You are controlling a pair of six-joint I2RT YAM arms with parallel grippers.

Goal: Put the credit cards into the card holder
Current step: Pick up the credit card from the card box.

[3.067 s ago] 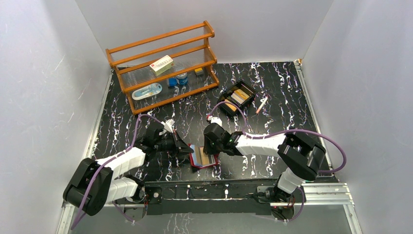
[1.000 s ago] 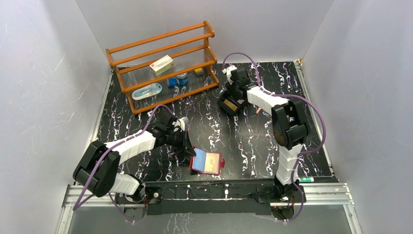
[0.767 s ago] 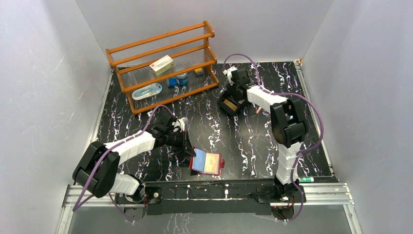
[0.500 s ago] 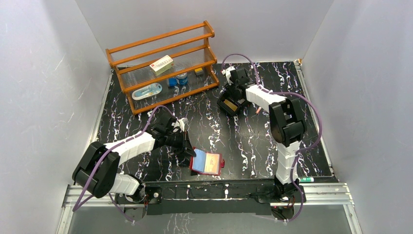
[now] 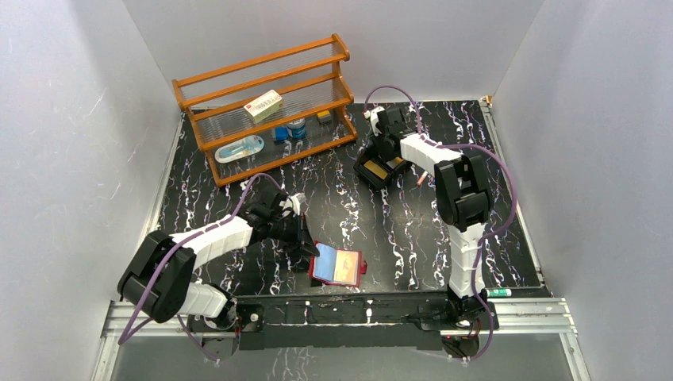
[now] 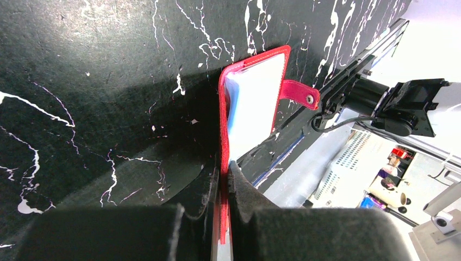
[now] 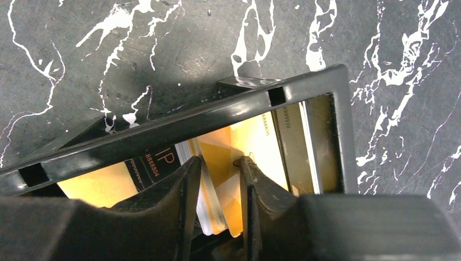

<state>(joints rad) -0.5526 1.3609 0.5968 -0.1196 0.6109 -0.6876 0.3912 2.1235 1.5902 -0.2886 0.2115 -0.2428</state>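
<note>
The card holder (image 5: 341, 267), a small red wallet, lies open near the front edge and shows a pale, orange-tinted inside. My left gripper (image 5: 309, 248) is shut on its left edge. In the left wrist view the red edge (image 6: 222, 125) runs between my closed left gripper (image 6: 224, 168), and the snap tab (image 6: 298, 92) sticks out to the right. My right gripper (image 5: 382, 159) reaches down into the black tray (image 5: 361, 173) at the back. There its open jaws (image 7: 219, 159) closely straddle several leaning credit cards (image 7: 228, 204), gold and silver-white.
A wooden rack (image 5: 266, 103) stands at the back left with a cream box (image 5: 263, 105), small cans and an oval dish on its shelves. A pen (image 5: 420, 179) lies right of the tray. The tray's near rim (image 7: 217, 114) crosses the right wrist view.
My right jaws have opened wider around the cards in the tray and that arm has shifted slightly. The left gripper and the card holder have stayed put.
</note>
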